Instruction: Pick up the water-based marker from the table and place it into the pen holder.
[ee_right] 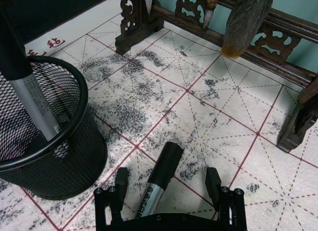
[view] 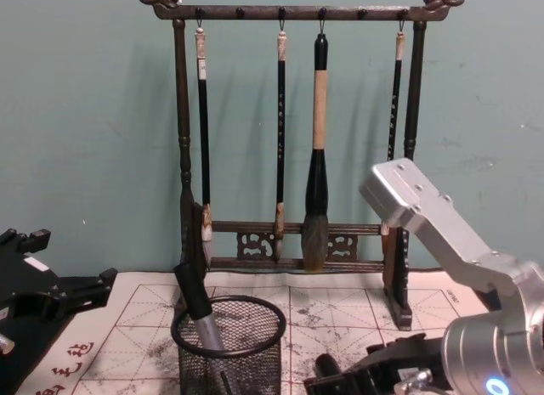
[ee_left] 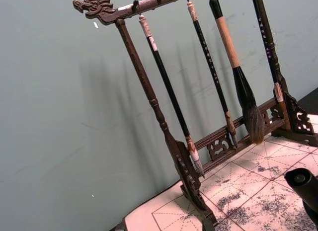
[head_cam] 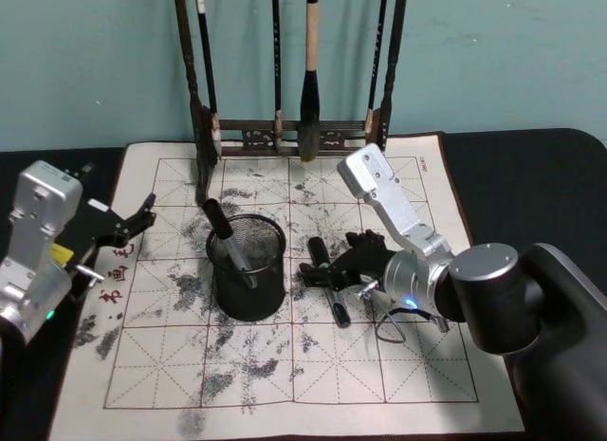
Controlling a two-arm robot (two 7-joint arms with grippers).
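Observation:
A water-based marker (ee_right: 160,177) with a black cap and grey barrel lies on the table's cream mat (head_cam: 379,365), just right of the pen holder (head_cam: 247,270). My right gripper (ee_right: 166,175) is low over it and open, one finger on each side of the barrel and neither touching it. The pen holder, a black mesh cup (ee_right: 59,156), holds another marker (ee_right: 30,92) leaning inside. In the chest view the pen holder (view: 229,348) stands left of the right gripper (view: 374,380). My left gripper (head_cam: 133,225) is parked open at the mat's left edge.
A tall dark wooden brush rack (head_cam: 285,133) with several hanging brushes (view: 316,157) stands along the mat's back edge, against the teal wall. The mat is grid-lined and ink-stained. Open mat lies in front of the pen holder and toward the front edge.

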